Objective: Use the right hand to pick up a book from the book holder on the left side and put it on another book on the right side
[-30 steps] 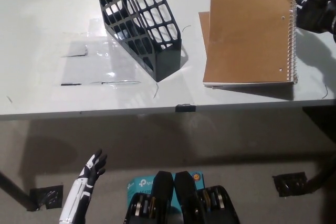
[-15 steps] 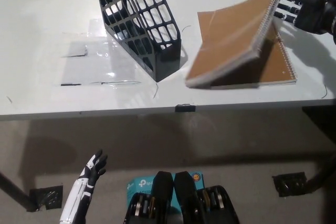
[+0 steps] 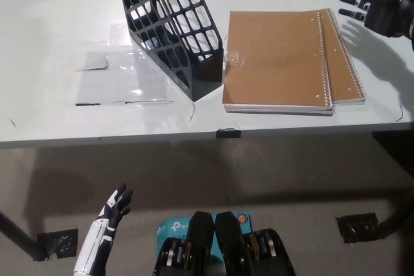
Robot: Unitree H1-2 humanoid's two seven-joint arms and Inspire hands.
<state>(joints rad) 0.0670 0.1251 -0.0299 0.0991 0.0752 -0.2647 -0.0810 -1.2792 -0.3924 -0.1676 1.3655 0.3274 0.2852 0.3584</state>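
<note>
The top book [image 3: 275,59] was a brown spiral-bound notebook with a plain kraft-paper cover, its wire binding running down the right edge and a few punched holes showing near that binding. It lay flat on the white table [image 3: 52,24], just to the right of the black book holder [image 3: 169,27], with its left edge almost touching the holder's base. It rested on a second book [image 3: 346,63] of the same brown colour, shifted to the left so that only a narrow strip of the lower one, with its own spiral binding, stuck out on the right.

The black right hand [image 3: 372,4] hovered up and to the right of the books, apart from them, fingers spread and holding nothing. The white left hand [image 3: 110,214] hung far below the holder, under the table's front edge, also with fingers apart and empty.

The holder's top was cut off by the upper edge of the view, and the right arm ran out of the frame at the right. Most of the lower book was covered, so its full outline could not be seen.
</note>
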